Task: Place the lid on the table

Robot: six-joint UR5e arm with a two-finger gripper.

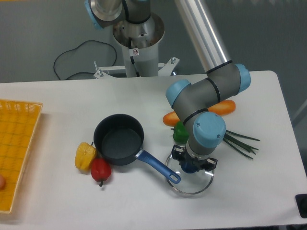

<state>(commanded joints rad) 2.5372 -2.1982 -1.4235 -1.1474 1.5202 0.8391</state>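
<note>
The lid point(197, 183) is a round glass disc with a thin metal rim and a dark blue knob point(188, 167). It hangs level, low over the white table point(249, 201), at the front right. My gripper point(190, 166) points straight down onto the knob and looks shut on it; the wrist hides the fingertips. The lid's left edge overlaps the tip of the saucepan's blue handle point(158, 165). I cannot tell whether the rim touches the table.
A dark saucepan point(118, 140) stands open left of the lid. A yellow pepper point(85, 156) and a red pepper point(100, 169) lie beside it. A green pepper point(180, 133), a carrot point(224, 107) and green onions point(242, 143) lie behind the gripper. A yellow mesh tray point(17, 148) is at the left edge.
</note>
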